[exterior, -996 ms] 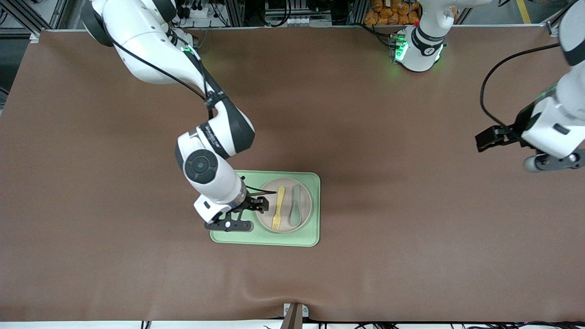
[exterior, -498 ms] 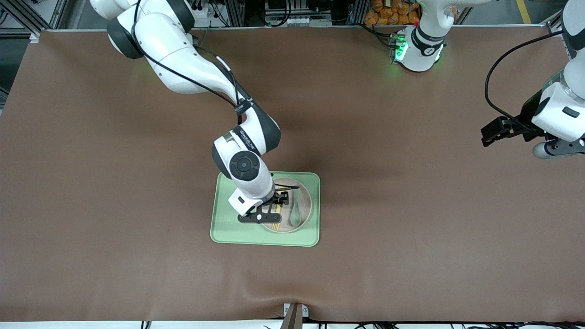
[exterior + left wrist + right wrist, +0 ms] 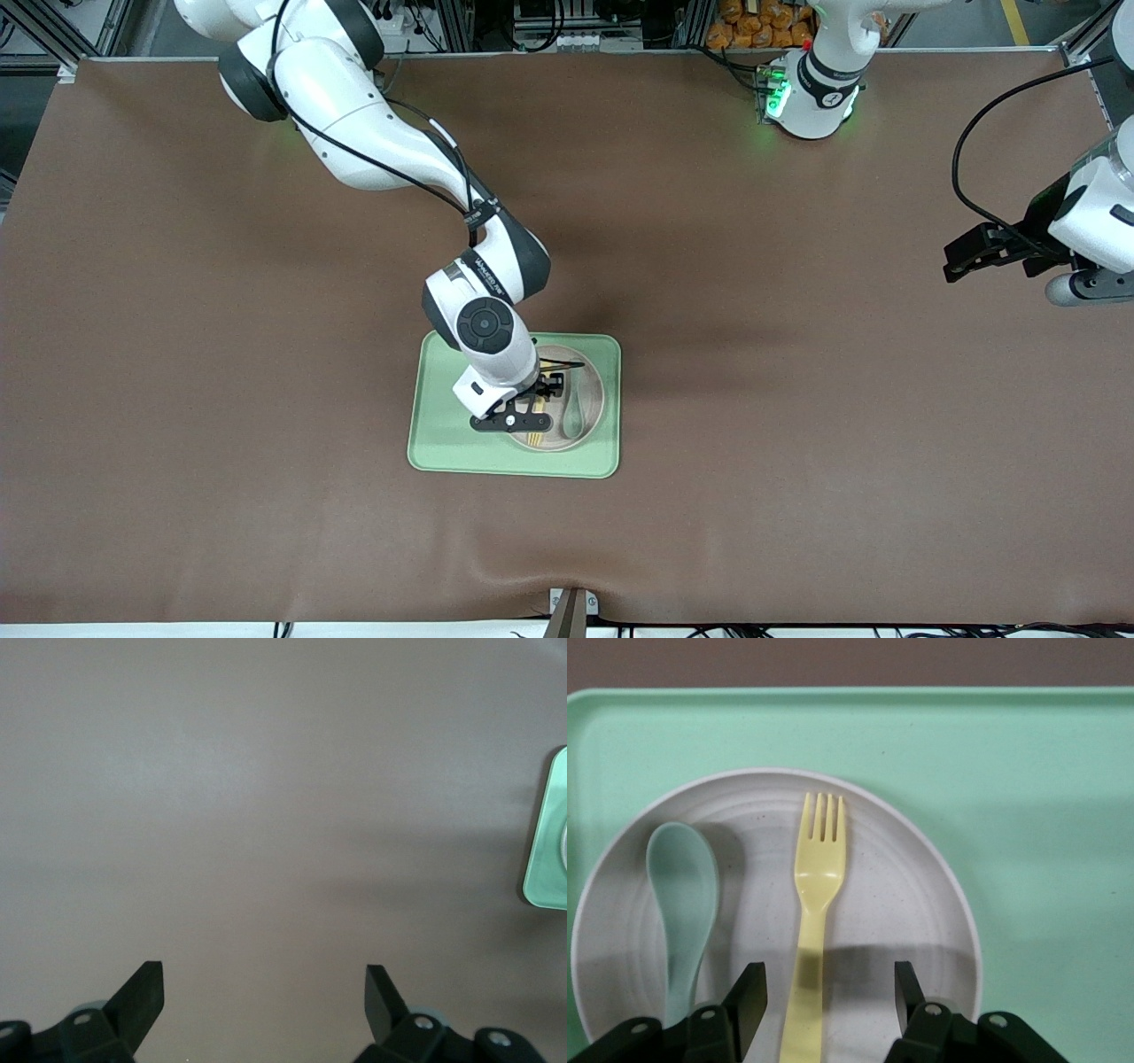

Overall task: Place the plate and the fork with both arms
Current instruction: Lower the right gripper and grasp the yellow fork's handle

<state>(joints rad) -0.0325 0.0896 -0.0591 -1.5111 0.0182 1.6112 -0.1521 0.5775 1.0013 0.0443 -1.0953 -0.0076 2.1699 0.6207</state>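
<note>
The pale plate lies on a light-green tray. The pale-yellow fork lies on the plate, mostly hidden under the right arm in the front view; it shows mostly in the right wrist view on the plate. My right gripper hangs over the fork's handle, open, its fingers on either side of the handle. My left gripper waits open and empty over bare table at the left arm's end.
A grey-green spoon lies on the plate beside the fork, also in the right wrist view. The tray's corner shows in the left wrist view. Brown mat covers the table around the tray.
My right gripper moved from the tray beside the plate to over the fork's handle. My left arm drew back toward its end of the table.
</note>
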